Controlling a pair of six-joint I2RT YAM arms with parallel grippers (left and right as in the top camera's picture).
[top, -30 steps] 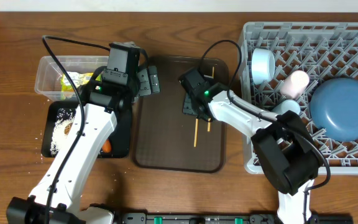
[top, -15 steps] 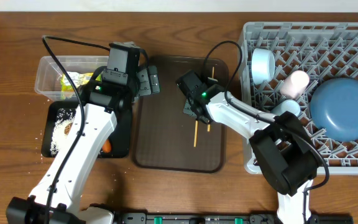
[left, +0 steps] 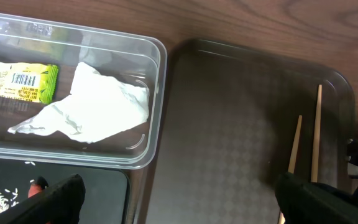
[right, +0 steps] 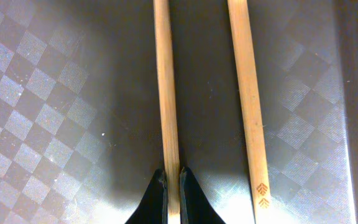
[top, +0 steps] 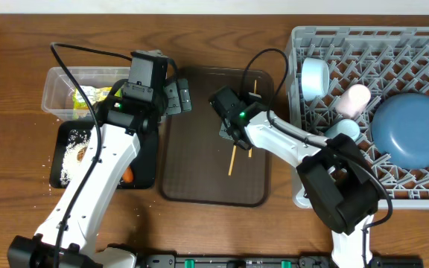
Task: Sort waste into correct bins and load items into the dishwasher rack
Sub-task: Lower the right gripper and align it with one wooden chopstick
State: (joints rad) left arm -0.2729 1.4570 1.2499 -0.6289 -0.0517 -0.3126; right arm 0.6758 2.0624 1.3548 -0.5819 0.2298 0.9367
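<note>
The grey pegged plastic rack (top: pixel 423 45) already holds the large round blue plate (top: pixel 412 134), pink cup (top: pixel 354 100), light blue cup (top: pixel 342 128) and white bowl (top: pixel 315 78). Thin wooden chopsticks (right: pixel 247 93), unloaded, lie mid brown serving tray (top: pixel 199 171); right claw (right: pixel 173 186) clamps one, left claw (top: pixel 176 98) gapes.

On yellow-green wrapper (left: pixel 39 87) — barcode (left: pixel 22 79), digits illegible; on one chopstick (right: pixel 247 93) — small chevron stamp (right: pixel 263 194); no words readable.
</note>
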